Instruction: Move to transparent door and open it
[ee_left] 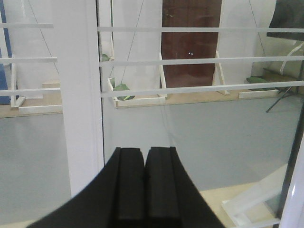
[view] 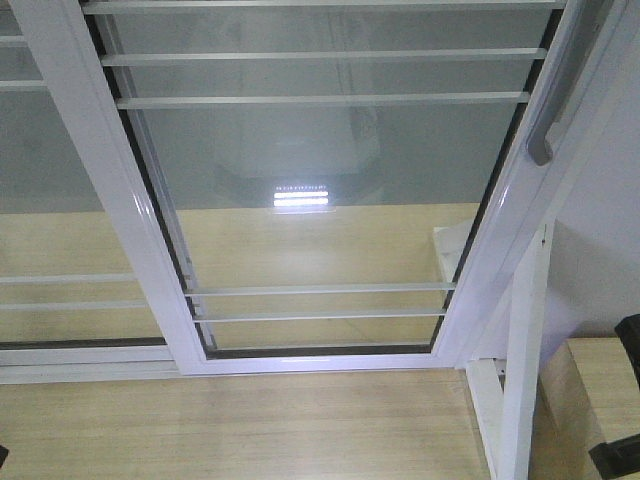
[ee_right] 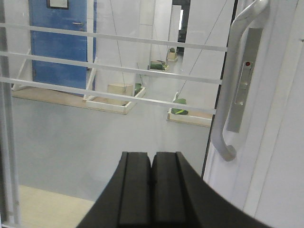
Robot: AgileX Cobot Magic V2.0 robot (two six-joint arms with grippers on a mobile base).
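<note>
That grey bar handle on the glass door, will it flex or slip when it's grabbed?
Probably rigid: the handle looks like a thick metal bar. Its smooth finish may be slippery. The transparent door, glass in a full frame, likely feels heavy.

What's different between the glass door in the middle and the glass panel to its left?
The transparent door carries a curved grey handle on its right rail; the left panel shows none. The door's frame overlaps the left panel's edge, so the door stands nearer. Both have clear glass, white frames and thin white horizontal bars.
</note>
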